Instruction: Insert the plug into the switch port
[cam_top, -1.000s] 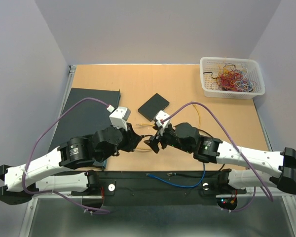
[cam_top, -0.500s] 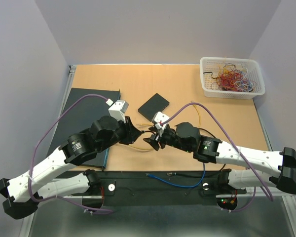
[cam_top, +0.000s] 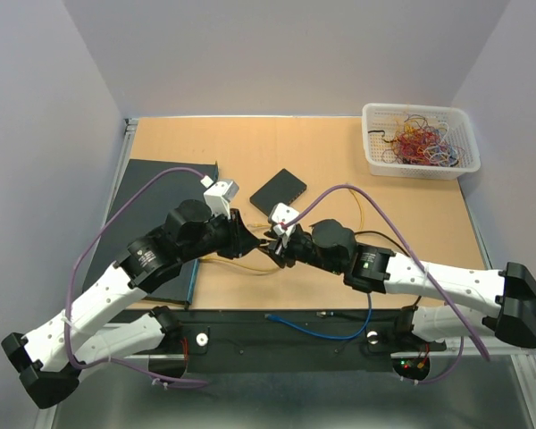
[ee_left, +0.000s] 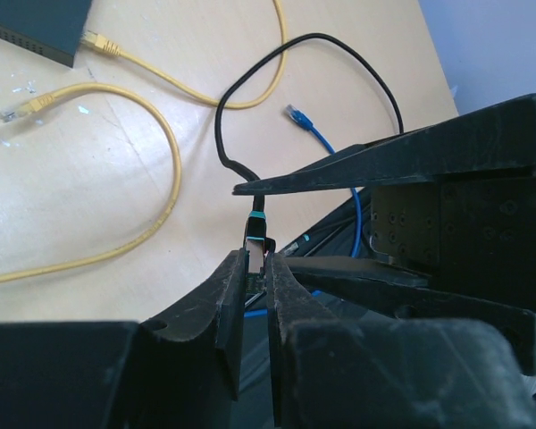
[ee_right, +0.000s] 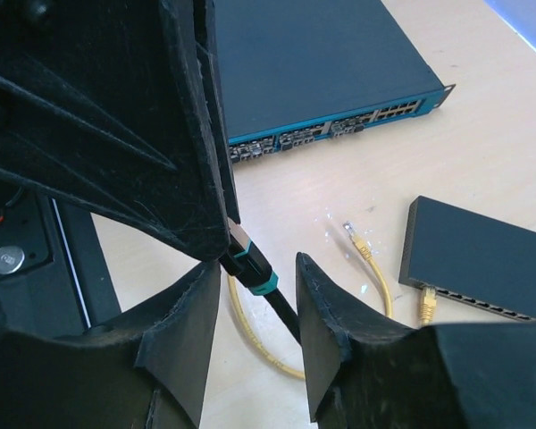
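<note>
I am watching both arms meeting over the near middle of the table [cam_top: 339, 152]. The left gripper [ee_left: 255, 264] is clamping the plug [ee_left: 256, 225]. Its two fingers are pressing almost together on the plug's front, while the teal collar and the black cable [ee_left: 314, 37] are sticking out beyond the tips. The right gripper [ee_right: 259, 266] is reaching in from the opposite side. Its jaws are standing apart, one on each side of the cable just past the collar, with wood showing between fingers and cable, so it is gripping nothing. The plug is hanging in the air, well apart from the switch [ee_right: 313, 71], whose row of ports is facing the grippers, and from the small switch [ee_right: 482, 259]. A yellow cable [ee_left: 175, 170] is curling across the wood; one yellow end is sitting in the small switch and another is lying loose near it. A blue cable [ee_left: 322, 138] is trailing toward the table's front edge.
</note>
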Available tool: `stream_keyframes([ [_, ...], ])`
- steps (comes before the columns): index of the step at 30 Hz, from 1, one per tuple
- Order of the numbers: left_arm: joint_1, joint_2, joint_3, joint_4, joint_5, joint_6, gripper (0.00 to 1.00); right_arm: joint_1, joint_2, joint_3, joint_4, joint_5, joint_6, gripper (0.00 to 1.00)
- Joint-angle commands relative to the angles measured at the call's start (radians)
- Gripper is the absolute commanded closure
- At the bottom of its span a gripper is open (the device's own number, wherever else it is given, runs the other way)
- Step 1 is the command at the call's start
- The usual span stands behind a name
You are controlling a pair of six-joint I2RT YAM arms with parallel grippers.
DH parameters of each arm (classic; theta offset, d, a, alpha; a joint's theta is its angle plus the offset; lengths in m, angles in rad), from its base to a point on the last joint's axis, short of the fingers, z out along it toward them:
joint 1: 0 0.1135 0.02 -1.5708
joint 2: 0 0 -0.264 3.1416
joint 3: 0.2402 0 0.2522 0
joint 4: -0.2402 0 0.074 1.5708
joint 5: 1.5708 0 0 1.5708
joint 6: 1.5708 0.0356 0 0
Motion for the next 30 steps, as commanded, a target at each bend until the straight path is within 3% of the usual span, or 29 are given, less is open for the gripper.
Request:
stream_keyframes([
  [1, 0.02, -0.007, -0.01, 0.053, 0.091, 0.038, 1.0, 0.004, 0.011, 0.05, 0.06, 0.014, -0.031, 0.55],
  [9, 0.043, -0.007, -0.019, 0.041, 0.088, 0.056, 1.0, 0.004, 0.007, 0.045, 0.067, 0.03, -0.032, 0.59],
  [15, 0.056, -0.001, -0.031, 0.049, 0.102, 0.065, 1.0, 0.004, -0.022, 0.019, 0.087, 0.019, -0.036, 0.51],
  [24, 0.059, -0.003, -0.034, 0.056, 0.112, 0.067, 1.0, 0.004, -0.015, 0.013, 0.1, 0.007, -0.042, 0.6],
  [30, 0.06, -0.003, -0.028, 0.056, 0.119, 0.068, 1.0, 0.004, -0.01, 0.008, 0.103, 0.011, -0.041, 0.6],
])
